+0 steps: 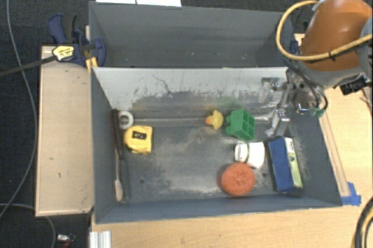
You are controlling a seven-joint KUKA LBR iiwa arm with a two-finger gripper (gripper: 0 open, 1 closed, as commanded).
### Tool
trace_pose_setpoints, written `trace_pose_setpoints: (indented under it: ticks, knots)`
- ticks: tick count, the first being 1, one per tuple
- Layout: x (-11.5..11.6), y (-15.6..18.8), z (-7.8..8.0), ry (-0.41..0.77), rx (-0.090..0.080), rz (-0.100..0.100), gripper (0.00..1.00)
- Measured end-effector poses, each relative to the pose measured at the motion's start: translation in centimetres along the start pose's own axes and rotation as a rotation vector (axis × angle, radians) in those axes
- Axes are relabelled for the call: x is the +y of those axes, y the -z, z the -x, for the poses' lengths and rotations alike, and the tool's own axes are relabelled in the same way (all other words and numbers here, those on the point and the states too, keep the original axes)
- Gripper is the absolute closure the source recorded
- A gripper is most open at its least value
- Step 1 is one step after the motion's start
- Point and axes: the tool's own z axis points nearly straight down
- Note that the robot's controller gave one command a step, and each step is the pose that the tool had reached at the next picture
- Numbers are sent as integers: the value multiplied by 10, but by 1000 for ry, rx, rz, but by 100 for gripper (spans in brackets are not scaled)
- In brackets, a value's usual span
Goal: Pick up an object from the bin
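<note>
My gripper (282,111) hangs over the right back part of the bin, just right of a green block (240,124). Nothing shows in its grasp. Below it, along the right wall, lies a blue oblong pack with a green and white label (284,163). A small white cup-like thing (249,153) lies on its side between the green block and the blue pack. A small yellow toy (214,119) sits just left of the green block.
A round orange-red scrubber (237,178) lies near the front wall. At the left are a yellow tape measure (139,139), a small grey ring (125,120) and a thin stick (118,174) along the left wall. The arm's orange dome sits above the right rim.
</note>
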Motion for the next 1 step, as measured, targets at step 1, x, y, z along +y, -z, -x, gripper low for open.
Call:
trace_pose_setpoints:
  ticks: [1]
  knots:
    - [0, 5, 1, 2, -8, -1, 0]
